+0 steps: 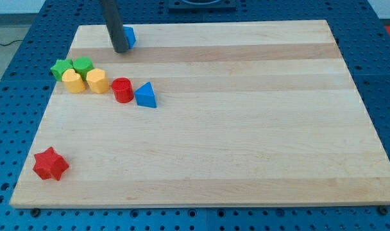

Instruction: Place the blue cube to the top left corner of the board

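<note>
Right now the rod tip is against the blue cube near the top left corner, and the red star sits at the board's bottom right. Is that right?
Not quite: the camera view shows the red star at the board's bottom left, not bottom right. The rest holds: my tip is against the blue cube near the top left corner.

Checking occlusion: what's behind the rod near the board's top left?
The blue cube sits behind the rod; only its right part shows. My tip rests at its lower left, contact unclear.

I count eight blocks: two blue (129, 36) (145, 95), two green (60, 68) (83, 65), two yellow (72, 81) (97, 81), two red (122, 90) (50, 164).
</note>
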You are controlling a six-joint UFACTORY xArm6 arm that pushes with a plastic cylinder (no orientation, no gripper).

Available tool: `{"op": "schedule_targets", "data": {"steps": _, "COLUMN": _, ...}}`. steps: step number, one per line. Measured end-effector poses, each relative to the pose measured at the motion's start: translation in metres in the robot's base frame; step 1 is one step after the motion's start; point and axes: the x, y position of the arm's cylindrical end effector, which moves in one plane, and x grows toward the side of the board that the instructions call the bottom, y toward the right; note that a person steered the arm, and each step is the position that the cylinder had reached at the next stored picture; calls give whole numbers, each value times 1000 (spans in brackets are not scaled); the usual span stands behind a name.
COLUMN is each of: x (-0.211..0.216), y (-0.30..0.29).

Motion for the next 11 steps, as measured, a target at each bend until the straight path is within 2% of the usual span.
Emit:
{"op": "schedule_targets", "data": {"steps": 1, "x": -1, "y": 55}}
{"op": "schedule_targets", "data": {"steps": 2, "x": -31, "y": 64}}
{"op": "schedule_targets", "data": {"steps": 3, "x": -60, "y": 27}}
{"op": "schedule_targets", "data": {"steps": 4, "x": -68, "y": -25}}
{"op": "schedule_targets", "data": {"steps": 5, "x": -68, "y": -8}}
{"op": "schedule_targets", "data": {"steps": 6, "x": -49, "y": 51}}
{"op": "schedule_targets", "data": {"steps": 7, "x": -32, "y": 52}}
{"op": "schedule_targets", "data": {"steps": 8, "x": -32, "y": -9}}
{"op": "schedule_targets", "data": {"steps": 9, "x": -29, "y": -47}}
{"op": "schedule_targets", "data": {"steps": 10, "x": 1, "y": -36}}
{"op": "schedule_targets", "data": {"steps": 11, "x": 8, "y": -48}}
